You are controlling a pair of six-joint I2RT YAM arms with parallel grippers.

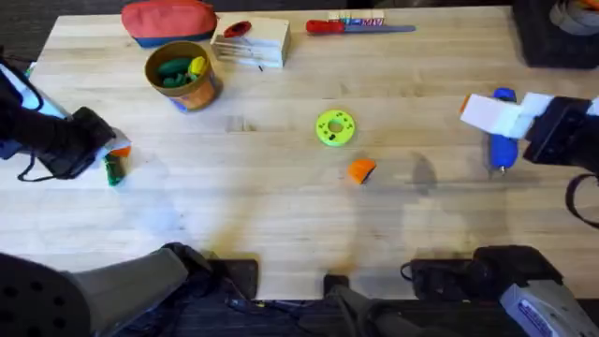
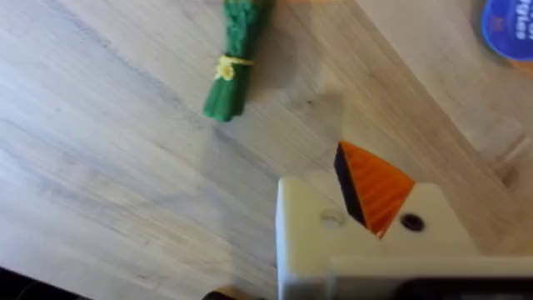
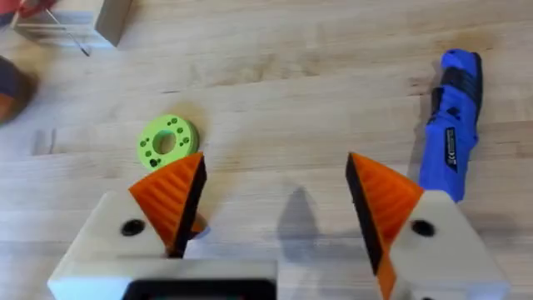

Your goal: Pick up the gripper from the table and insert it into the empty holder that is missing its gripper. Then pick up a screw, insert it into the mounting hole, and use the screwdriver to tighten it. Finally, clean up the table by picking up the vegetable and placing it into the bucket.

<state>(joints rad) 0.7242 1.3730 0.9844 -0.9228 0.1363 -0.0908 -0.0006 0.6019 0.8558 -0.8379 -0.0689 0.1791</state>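
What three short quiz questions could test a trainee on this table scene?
1. True or false: the blue screwdriver lies inside the bucket.
2. The loose orange tip lies nearest to: A) the green disc; B) the red pouch; C) the vegetable.
3. Fill in: the right claw is ____ (open or shut).
Key: 1 false, it lies on the table; 2 A; 3 open.
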